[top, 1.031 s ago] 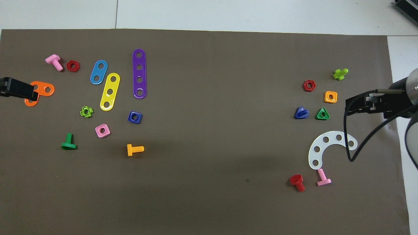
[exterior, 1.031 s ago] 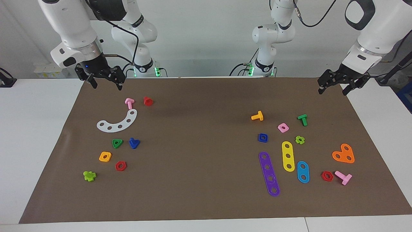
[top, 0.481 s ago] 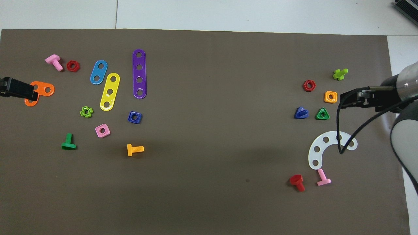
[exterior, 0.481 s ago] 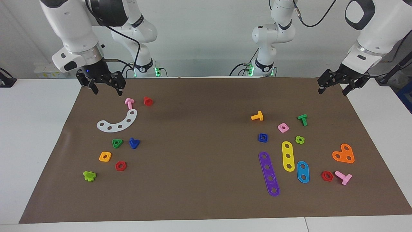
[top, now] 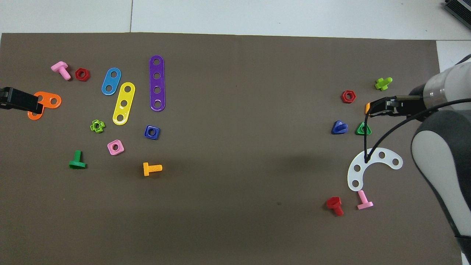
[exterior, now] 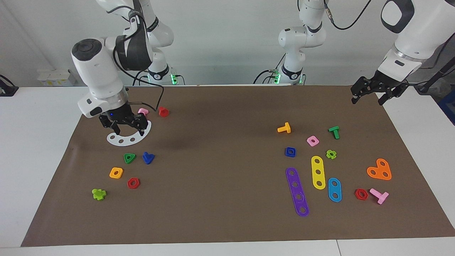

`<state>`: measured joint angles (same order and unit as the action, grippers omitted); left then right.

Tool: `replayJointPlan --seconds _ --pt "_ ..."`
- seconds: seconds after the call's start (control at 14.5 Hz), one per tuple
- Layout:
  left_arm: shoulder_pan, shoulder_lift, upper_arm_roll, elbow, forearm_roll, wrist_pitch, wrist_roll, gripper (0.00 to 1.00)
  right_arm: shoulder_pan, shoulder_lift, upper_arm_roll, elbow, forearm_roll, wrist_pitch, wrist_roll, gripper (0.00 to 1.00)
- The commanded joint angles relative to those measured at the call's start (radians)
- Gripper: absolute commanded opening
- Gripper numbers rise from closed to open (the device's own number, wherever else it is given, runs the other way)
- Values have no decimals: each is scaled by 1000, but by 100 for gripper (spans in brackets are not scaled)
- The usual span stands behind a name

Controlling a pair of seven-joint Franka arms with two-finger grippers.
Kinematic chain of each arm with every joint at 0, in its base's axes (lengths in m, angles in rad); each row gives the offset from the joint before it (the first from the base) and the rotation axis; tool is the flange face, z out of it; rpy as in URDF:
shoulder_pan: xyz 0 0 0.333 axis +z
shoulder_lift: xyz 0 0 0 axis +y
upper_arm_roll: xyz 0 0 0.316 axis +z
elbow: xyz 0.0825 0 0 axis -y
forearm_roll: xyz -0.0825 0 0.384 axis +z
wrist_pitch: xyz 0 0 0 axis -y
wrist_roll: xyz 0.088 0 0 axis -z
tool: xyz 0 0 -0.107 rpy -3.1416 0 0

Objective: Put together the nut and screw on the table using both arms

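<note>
The dark-blue square nut (exterior: 290, 152) lies on the brown mat (exterior: 220, 199) toward the left arm's end; it also shows in the overhead view (top: 152, 132). The dark-blue screw (exterior: 148, 157) lies toward the right arm's end beside a green triangular nut (exterior: 129, 158); it also shows in the overhead view (top: 339, 127). My right gripper (exterior: 123, 129) is open and empty, raised over the mat, apart from the screw. In the overhead view the right gripper (top: 371, 110) covers part of the orange nut. My left gripper (exterior: 367, 101) is open, waiting over the mat's edge.
Near the screw lie an orange nut (exterior: 116, 172), red nut (exterior: 133, 182), lime bolt (exterior: 98, 193), pink bolt (exterior: 143, 111) and red bolt (exterior: 163, 111). Near the nut lie a purple strip (exterior: 297, 192), yellow strip (exterior: 318, 172), pink nut (exterior: 312, 140) and orange bolt (exterior: 284, 128).
My right arm has swung down and away from the robots, from the mat's edge to further in over the mat. The left arm has not moved.
</note>
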<state>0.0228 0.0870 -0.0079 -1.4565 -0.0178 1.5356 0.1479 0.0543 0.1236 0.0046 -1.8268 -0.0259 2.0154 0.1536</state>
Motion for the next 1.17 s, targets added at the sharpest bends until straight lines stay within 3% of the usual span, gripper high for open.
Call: replayJointPlan --seconds 0.0,0.34,0.69,1.1 --pt "3 -32 -4 -36 22 11 -10 100 -2 45 -2 -54 18 112 -28 93" --pt "3 -36 -4 -41 22 3 -10 100 -2 102 -3 -196 18 340 -42 92" --pt "-9 -39 -6 -45 22 2 -11 100 -1 131 -2 -241 18 413 -69 87" --pt "-15 -81 -6 -108 22 -35 -11 100 1 126 -2 -267 18 419 -71 69"
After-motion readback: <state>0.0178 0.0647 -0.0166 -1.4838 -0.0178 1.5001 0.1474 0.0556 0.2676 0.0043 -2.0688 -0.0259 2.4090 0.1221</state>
